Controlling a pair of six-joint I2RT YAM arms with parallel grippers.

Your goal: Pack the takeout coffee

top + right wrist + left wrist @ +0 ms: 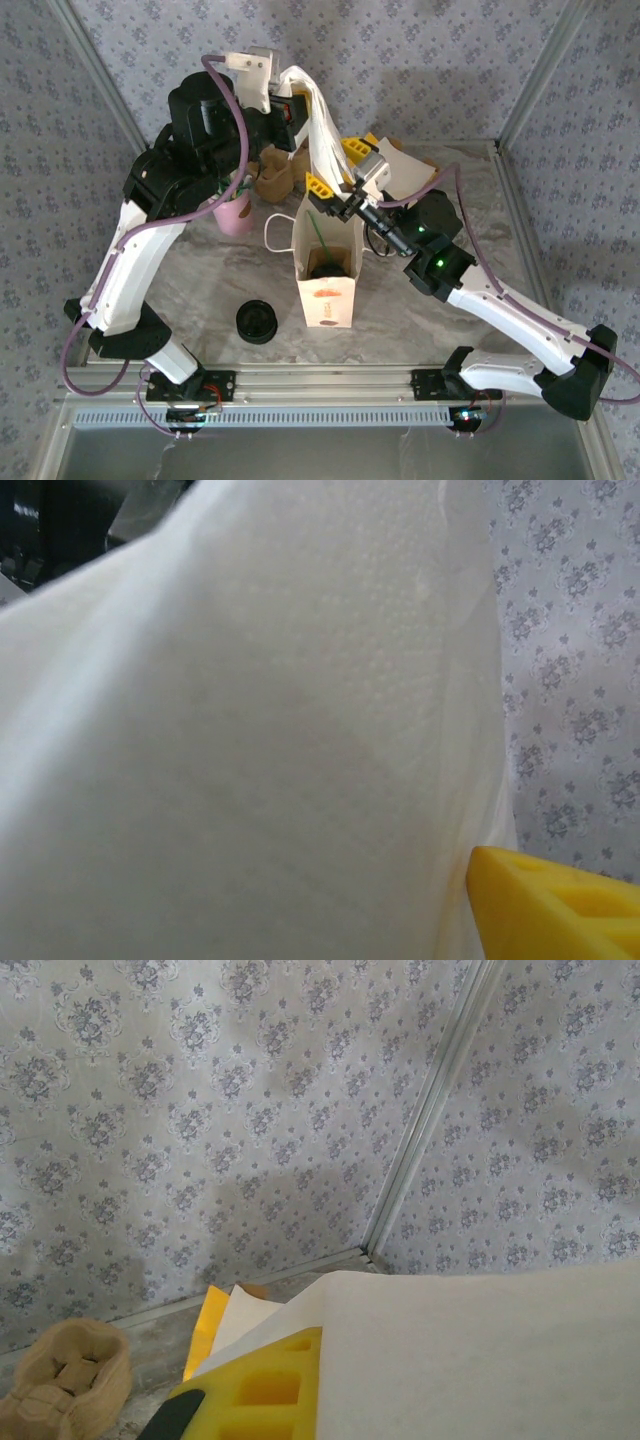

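Observation:
A white paper bag [326, 292] stands upright and open in the middle of the table. Down inside it lies a dark round shape [331, 267]; I cannot tell whether that is the takeout coffee. My left gripper [290, 97] is raised behind the bag and shut on a white paper sheet [321, 132] that hangs down toward the bag's mouth. Its yellow finger [262, 1392] presses against that sheet [480, 1360]. My right gripper [337, 168] straddles the lower part of the sheet, jaws apart. The sheet [250, 760] lies close against one yellow finger [560, 905].
A low pile of black lids [257, 322] sits left of the bag, near the front. A pink cup [235, 214] and a tan molded-pulp cup carrier stand behind it. Brown paper items [408, 172] lie at the back right. Patterned walls enclose the table.

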